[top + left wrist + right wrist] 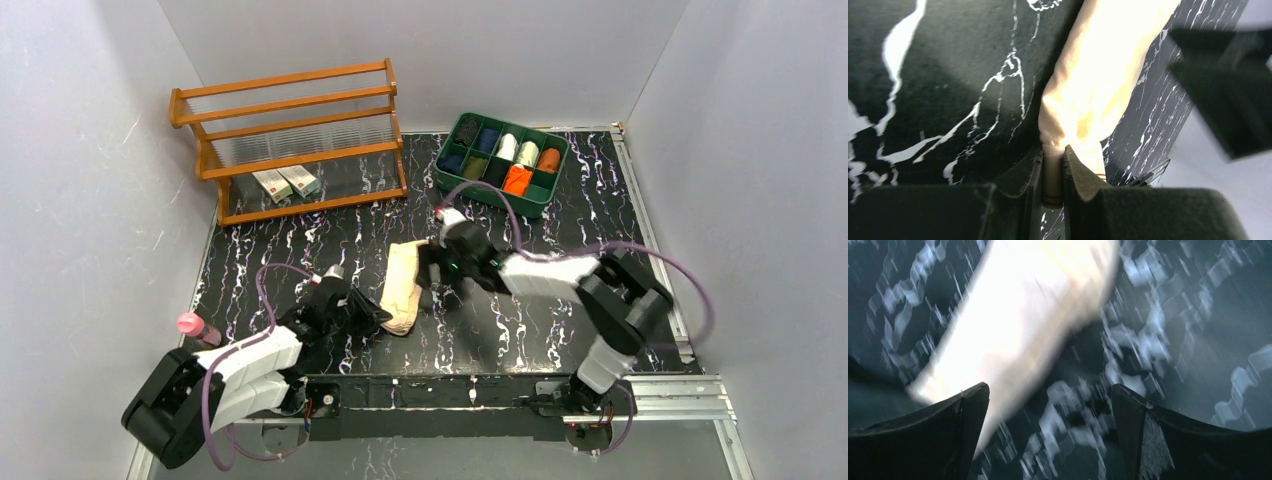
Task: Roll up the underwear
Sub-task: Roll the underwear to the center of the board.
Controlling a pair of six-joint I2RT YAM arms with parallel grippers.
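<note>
You have the tan underwear (pixel 403 288) lying near the middle of the table (pixel 560 330), between your two grippers. It is a long, narrow strip of soft pale cloth running from near to far, with a rounded, bunched near end. In the left wrist view its surface is smooth and matte, puckering where it is squeezed.

Your left gripper (pixel 375 315) is clenched on that near end: a thin fold of the cloth sits pinched between the dark, wedge-shaped fingers (pixel 1078 170), and the rest of the garment stretches away over the tabletop.

Your right gripper (pixel 432 270) is spread wide with nothing between its jaws, just beside the garment's right edge. Its wrist view is badly smeared, so you cannot tell whether a finger touches the cloth. There the tan underwear is only a pale streak at upper left.

The orange underwear (pixel 516 180) is well apart from all this. It is a bright, crumpled wad in a near compartment of the green bin (pixel 455 185) at the far right, among neater rolls of other colours.

The table is glossy black with white marble-like veins, and a slatted wooden rack (pixel 290 140) stands at the far left.
</note>
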